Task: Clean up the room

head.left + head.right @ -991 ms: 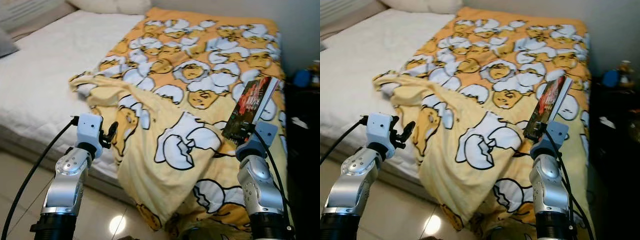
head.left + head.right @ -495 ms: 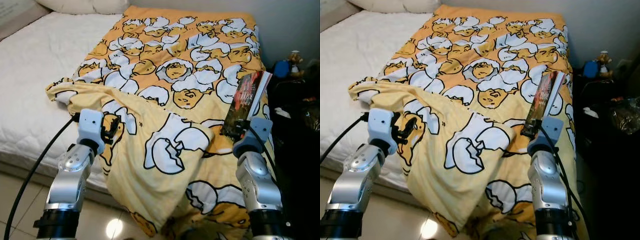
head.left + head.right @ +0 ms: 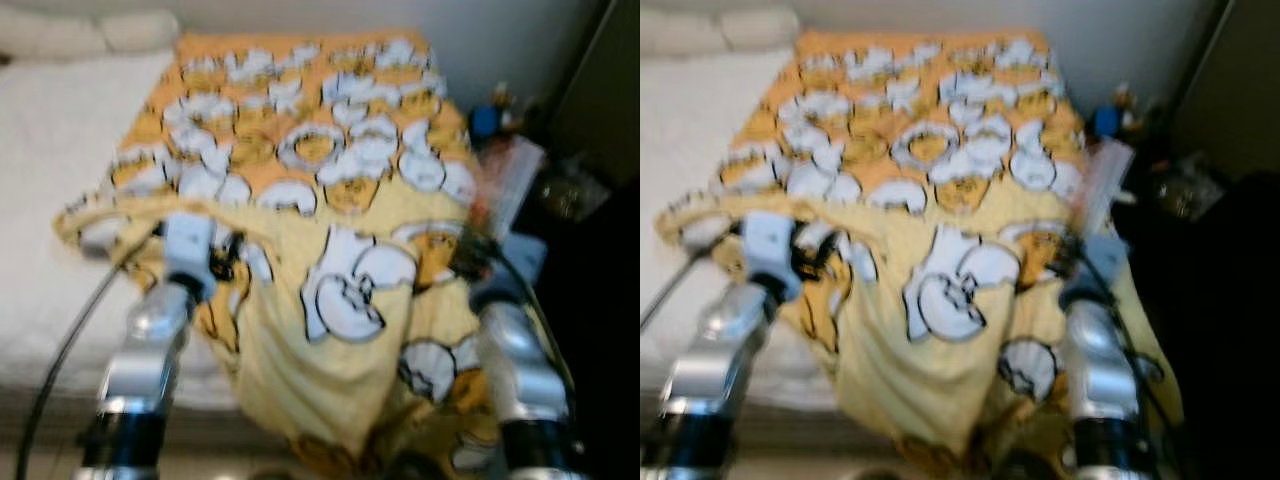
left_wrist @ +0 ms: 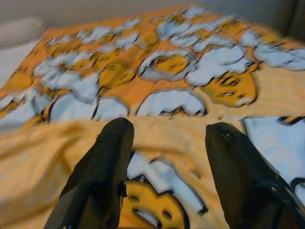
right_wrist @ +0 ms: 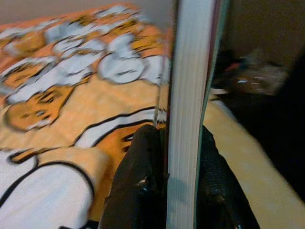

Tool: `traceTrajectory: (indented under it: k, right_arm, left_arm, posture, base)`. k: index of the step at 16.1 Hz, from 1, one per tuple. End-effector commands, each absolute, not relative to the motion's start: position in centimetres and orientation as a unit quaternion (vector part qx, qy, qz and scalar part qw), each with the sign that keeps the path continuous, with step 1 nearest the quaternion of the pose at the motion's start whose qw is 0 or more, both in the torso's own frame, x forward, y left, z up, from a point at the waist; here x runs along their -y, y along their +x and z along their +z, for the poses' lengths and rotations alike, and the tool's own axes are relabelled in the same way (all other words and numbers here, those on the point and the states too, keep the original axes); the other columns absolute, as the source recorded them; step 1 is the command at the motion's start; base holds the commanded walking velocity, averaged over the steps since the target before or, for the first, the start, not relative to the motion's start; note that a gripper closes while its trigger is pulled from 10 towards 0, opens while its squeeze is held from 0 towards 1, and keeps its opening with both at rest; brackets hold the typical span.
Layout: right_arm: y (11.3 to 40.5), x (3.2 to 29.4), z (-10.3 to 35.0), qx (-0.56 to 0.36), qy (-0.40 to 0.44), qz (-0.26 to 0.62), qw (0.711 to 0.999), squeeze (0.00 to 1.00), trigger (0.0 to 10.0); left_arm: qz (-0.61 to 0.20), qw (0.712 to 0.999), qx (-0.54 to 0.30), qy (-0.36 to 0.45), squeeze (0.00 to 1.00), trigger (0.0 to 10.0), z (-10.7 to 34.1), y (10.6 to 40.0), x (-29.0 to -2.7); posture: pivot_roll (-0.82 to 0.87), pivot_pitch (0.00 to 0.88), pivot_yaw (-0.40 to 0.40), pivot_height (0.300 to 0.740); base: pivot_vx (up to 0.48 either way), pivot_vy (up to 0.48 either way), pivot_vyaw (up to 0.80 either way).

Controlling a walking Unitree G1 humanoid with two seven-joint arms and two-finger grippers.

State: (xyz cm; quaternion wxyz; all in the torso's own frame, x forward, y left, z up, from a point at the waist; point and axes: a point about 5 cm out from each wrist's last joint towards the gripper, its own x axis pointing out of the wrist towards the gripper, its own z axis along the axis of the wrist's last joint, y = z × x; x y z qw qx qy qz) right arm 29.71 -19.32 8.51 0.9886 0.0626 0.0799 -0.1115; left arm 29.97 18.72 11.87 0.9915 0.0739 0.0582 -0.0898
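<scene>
The head views are blurred. A bed (image 3: pixel 50 200) with a white sheet stands in front of the robot, and a yellow-orange blanket (image 3: pixel 330 160) printed with white cracked-egg figures covers its right half. The blanket's near part is bunched and hangs over the bed's edge toward the floor. The right gripper (image 5: pixel 181 157) is clamped on a book (image 5: pixel 190 95), one black finger on each cover, with the white page edges facing the wrist camera. The book stands upright over the blanket's right edge, and in the head views it is a pale smear (image 3: pixel 1095 190) above the right arm. The left gripper (image 4: pixel 167 157) hovers just above the bunched fold near the bed's left side, its two fingers (image 4: pixel 107 162) spread wide with nothing between them; whether the tips touch the cloth I cannot tell. To the right of the bed lies dark clutter (image 3: pixel 550 190), too blurred to make out.
</scene>
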Motion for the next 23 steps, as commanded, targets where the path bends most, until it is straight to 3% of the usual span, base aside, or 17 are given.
traceTrajectory:
  k: [1, 8, 21, 23]
  right_arm:
    - [30.50, 17.99, 10.30, -0.037, 0.070, -0.081, 0.994, 0.00, 10.0]
    - [30.79, 17.24, 10.65, -0.031, 0.068, -0.030, 0.997, 0.00, 10.0]
    - [30.97, 17.17, 10.25, -0.051, 0.077, -0.020, 0.995, 0.00, 10.0]
    - [30.94, 17.12, 10.14, -0.053, 0.080, -0.022, 0.995, 0.00, 10.0]
  left_arm:
    - [-0.076, 0.992, -0.062, 0.080, 0.00, 10.0, 11.93, 29.92, -19.68]
    - [-0.078, 0.991, -0.061, 0.088, 0.00, 10.0, 12.09, 30.08, -19.62]
    - [-0.089, 0.989, -0.061, 0.101, 0.00, 10.0, 12.29, 30.28, -19.43]
    - [-0.090, 0.989, -0.061, 0.102, 0.00, 10.0, 12.24, 30.26, -19.46]
  posture:
    - [-0.01, 0.000, 0.071, 0.740]
    - [-0.01, 0.000, 0.072, 0.740]
    - [0.00, 0.000, 0.067, 0.740]
    - [0.00, 0.000, 0.068, 0.740]
  base:
    - [0.000, 0.368, -0.40]
    - [0.000, 0.367, 0.00]
    - [0.000, 0.365, 0.00]
    - [0.000, 0.366, -0.75]
